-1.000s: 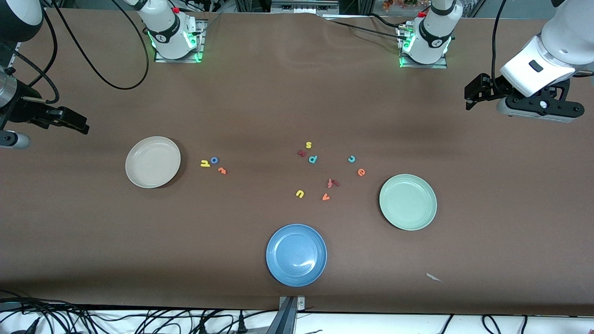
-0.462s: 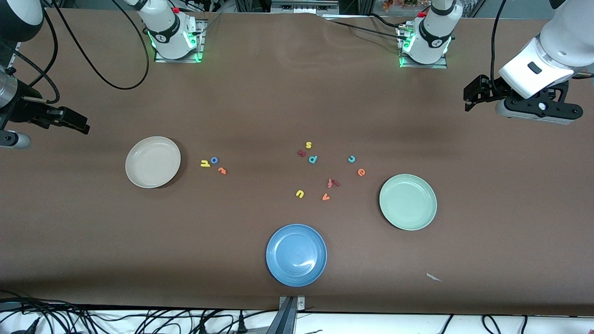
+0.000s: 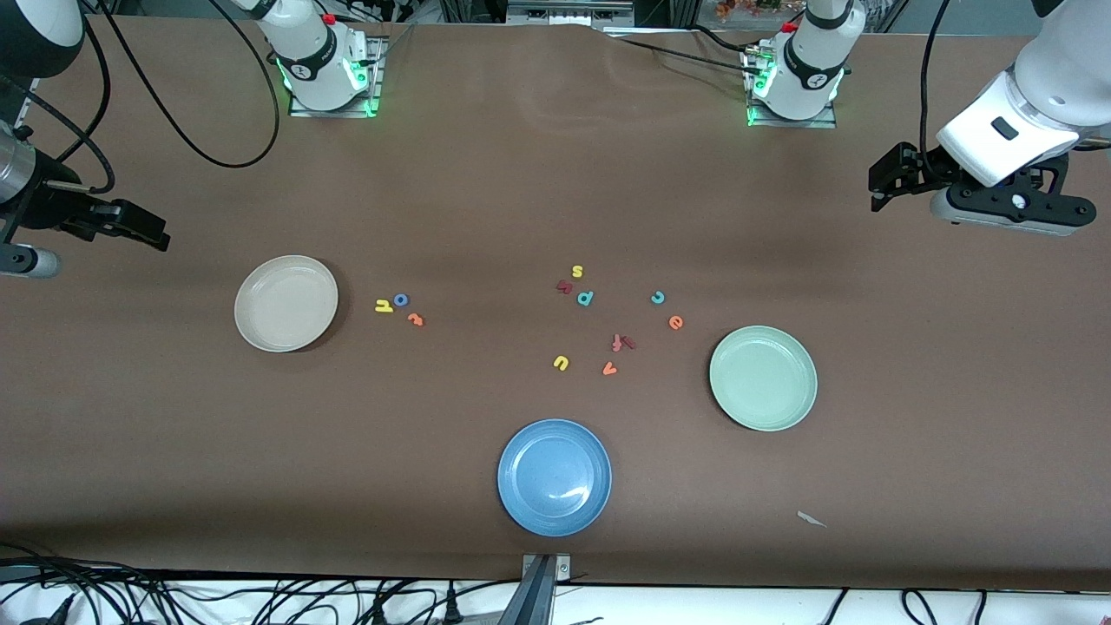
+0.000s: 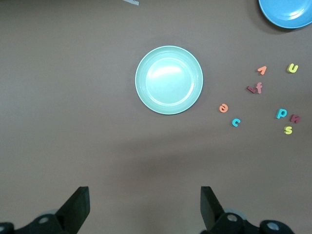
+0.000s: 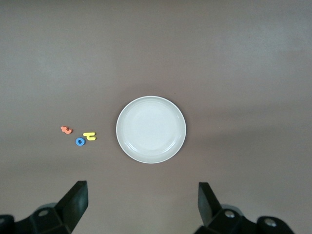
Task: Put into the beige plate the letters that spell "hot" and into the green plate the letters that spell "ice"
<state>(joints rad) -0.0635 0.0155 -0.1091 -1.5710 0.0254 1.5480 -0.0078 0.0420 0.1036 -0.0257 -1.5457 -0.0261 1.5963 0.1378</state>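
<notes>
The beige plate (image 3: 285, 303) lies toward the right arm's end of the table, with the yellow h (image 3: 384, 305), blue o (image 3: 400, 299) and orange t (image 3: 416, 319) beside it. The green plate (image 3: 763, 378) lies toward the left arm's end. Near it are the teal c (image 3: 658, 298), orange e (image 3: 675, 323) and maroon i (image 3: 629, 344). My left gripper (image 3: 878, 185) (image 4: 145, 197) hangs open and empty over bare table. My right gripper (image 3: 156, 234) (image 5: 142, 191) hangs open and empty over its end of the table.
A blue plate (image 3: 554, 476) lies nearest the front camera. Other letters lie mid-table: yellow s (image 3: 577, 272), teal d-shape (image 3: 585, 298), a maroon letter (image 3: 564, 286), red f (image 3: 617, 342), yellow u (image 3: 561, 363), orange v (image 3: 609, 369). A paper scrap (image 3: 811, 519) lies near the front edge.
The left arm's hand has shifted only slightly in the air. The letters, plates and right arm stand as before.
</notes>
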